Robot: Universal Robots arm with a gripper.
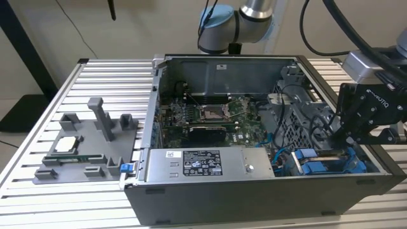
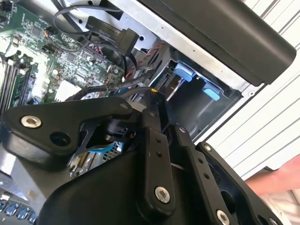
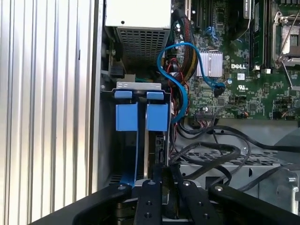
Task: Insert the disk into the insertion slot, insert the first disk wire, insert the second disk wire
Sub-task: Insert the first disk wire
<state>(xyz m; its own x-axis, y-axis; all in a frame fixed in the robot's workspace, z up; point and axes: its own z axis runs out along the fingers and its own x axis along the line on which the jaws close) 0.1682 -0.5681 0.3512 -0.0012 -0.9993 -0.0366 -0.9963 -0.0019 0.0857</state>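
My gripper [image 1: 340,142] reaches down into the front corner of the open computer case on the exterior view's right. Its fingers [image 3: 149,197] are shut on the end of a black disk wire; the disk stands edge-on with its blue carrier frame [image 3: 136,161] alongside. The disk [image 1: 333,155] sits partly down in the insertion slot [image 1: 304,168], a grey metal bay with blue plastic fittings [image 3: 140,117]. In the second wrist view, blue and silver of the disk [image 2: 101,152] show under the gripper's links. A blue wire [image 3: 182,86] loops loose beside the bay, and black wires [image 3: 211,150] lie over the perforated cage.
A grey labelled power-supply box [image 1: 210,164] lies along the case front beside the bay. The motherboard [image 1: 210,114] fills the case floor. On the slatted table, at the exterior view's left, stands a grey fixture [image 1: 83,148] with small parts. A person's hand [image 2: 276,180] is outside the case.
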